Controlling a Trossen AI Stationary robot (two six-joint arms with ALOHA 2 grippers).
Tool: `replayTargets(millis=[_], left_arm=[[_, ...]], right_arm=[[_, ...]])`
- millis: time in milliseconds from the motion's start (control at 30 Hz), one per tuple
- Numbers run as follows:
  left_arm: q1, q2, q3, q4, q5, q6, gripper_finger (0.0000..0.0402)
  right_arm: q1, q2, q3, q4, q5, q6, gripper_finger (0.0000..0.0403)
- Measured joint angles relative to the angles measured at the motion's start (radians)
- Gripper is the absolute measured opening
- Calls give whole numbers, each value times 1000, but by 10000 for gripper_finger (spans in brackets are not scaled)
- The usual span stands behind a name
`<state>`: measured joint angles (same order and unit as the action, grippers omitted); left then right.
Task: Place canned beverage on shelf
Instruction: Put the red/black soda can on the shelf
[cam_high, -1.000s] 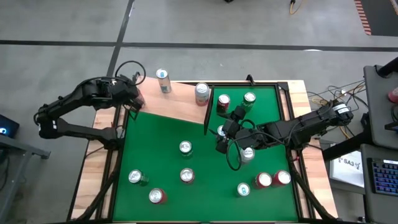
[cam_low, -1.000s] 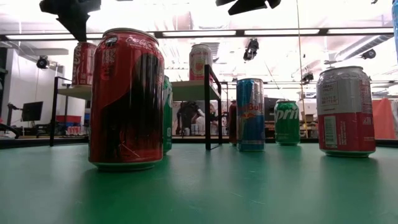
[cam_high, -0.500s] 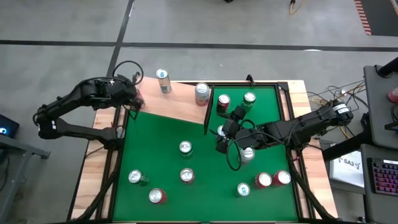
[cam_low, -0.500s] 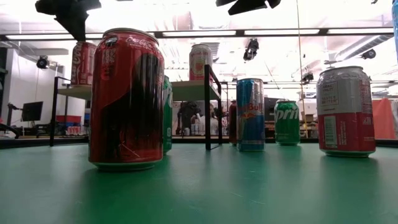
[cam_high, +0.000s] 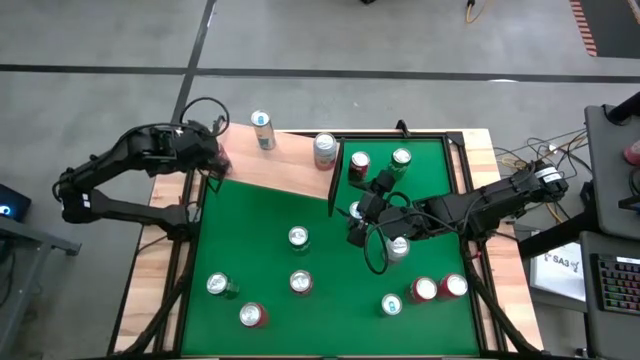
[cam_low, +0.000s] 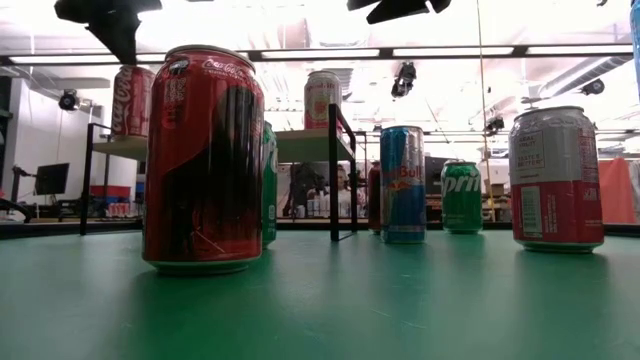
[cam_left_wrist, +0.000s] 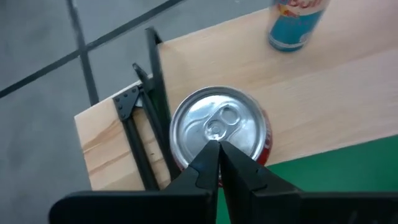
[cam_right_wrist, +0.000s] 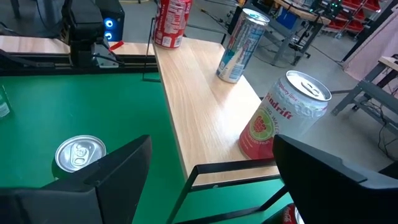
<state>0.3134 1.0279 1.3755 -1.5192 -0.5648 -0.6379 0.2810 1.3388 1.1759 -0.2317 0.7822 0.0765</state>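
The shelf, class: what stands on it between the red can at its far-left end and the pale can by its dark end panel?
On the shelf, one blue can stands between the red can and pale can; the high view shows it.

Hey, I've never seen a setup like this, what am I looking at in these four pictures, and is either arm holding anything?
Two dark robot arms work at a green table, stocking drink cans onto a pale wooden shelf. One picture looks straight down from above, one sits at table-top level, and two come from cameras on the arms' wrists. Three cans stand on the shelf: a red can at its left end, a blue can and a pink-and-white can. More cans stand on the table. The left gripper hovers just over the red can's top, jaws shut, holding nothing. The right gripper waits mid-table by the shelf's dark end panel, jaws open and empty.
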Motion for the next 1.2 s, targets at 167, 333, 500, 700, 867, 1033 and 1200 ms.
replayTargets(millis=[167,333,500,700,867,1033,1200], left_arm=[[-9,2,7,165,12,98,0],[-44,55,-12,236,52,150,0],[-53,129,-12,167,16,121,0],[-56,170,-12,118,-14,90,0],[-58,165,-12,75,-10,64,0],[-58,145,-12,26,2,24,0],[-58,128,-12,7,6,15,0]], right_arm=[[0,0,0,2,0,0,325],[0,0,0,3,0,0,325],[0,0,0,3,0,-3,325],[0,0,0,2,0,-8,325],[0,0,0,1,0,-7,325],[0,0,0,0,-4,2,325],[0,0,-2,0,-4,2,325]])
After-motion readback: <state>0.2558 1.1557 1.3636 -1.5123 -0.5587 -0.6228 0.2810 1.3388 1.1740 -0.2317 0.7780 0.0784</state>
